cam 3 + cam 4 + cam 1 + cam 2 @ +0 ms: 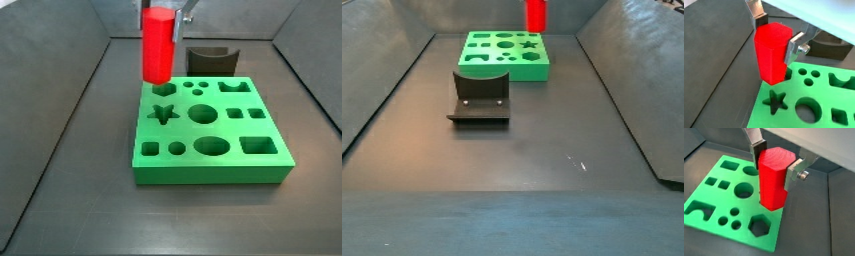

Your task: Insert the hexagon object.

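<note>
gripper (775,162): above green block (711,193) edge | jaws: clamped on hexagon object (773,178) | peg: upright, upper end between fingers

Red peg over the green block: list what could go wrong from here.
1. The gripper holds the red peg upright, with its lower end near the block's edge, not clearly over the hexagon hole; lowering now could jam it on the green block.
2. The peg's facets may not match the hole's, so it could bind.
3. The fingers grip only the peg's top; contact could tilt it.
</note>
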{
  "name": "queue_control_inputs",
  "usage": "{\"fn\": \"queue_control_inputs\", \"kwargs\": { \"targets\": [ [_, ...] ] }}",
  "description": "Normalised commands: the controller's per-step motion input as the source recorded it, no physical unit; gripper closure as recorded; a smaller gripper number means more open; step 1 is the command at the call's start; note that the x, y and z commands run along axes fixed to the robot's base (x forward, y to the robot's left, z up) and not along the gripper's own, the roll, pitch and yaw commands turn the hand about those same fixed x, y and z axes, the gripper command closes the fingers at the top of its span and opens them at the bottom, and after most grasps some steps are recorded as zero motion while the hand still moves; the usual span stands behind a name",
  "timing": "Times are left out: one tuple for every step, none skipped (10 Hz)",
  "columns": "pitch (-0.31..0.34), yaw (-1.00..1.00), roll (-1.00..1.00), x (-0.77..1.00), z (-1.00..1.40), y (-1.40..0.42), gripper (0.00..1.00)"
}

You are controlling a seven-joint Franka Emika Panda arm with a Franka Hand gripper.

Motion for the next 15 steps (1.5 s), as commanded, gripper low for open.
{"fn": "queue_control_inputs", "kwargs": {
  "targets": [
    [0.053, 0.0, -0.5, 0.12, -0.15, 0.63, 1.0],
    [0.034, 0.0, 0.16, 0.0, -0.05, 0.05, 1.0],
    [-0.153, -0.32, 0.04, -0.01, -0.31, 0.0, 1.0],
    [-0.411, -0.39, -0.06, -0.01, -0.26, 0.05, 1.0],
    [-0.45, -0.26, -0.11, 0.0, -0.18, 0.17, 1.0],
    [-0.449, -0.24, -0.14, 0.0, -0.17, 0.19, 1.0],
    [-0.381, -0.13, -0.09, -0.12, -0.23, 0.14, 1.0],
    [-0.1, 0.0, 0.0, -0.02, -0.01, 0.0, 1.0],
    [-0.09, 0.0, 0.0, -0.01, -0.08, 0.03, 1.0],
    [-0.134, -0.05, 0.11, -0.03, -0.41, 0.07, 1.0],
    [-0.003, -0.09, 0.18, 0.02, -0.47, 0.13, 1.0],
    [-0.019, -0.06, 0.12, 0.05, -0.45, 0.06, 1.0],
    [-0.039, -0.07, 0.09, 0.04, -0.49, 0.0, 1.0],
    [-0.097, -0.03, 0.07, 0.04, -0.57, 0.0, 1.0],
    [0.0, -0.01, 0.11, 0.43, -0.59, 0.0, 1.0]
  ]
}}
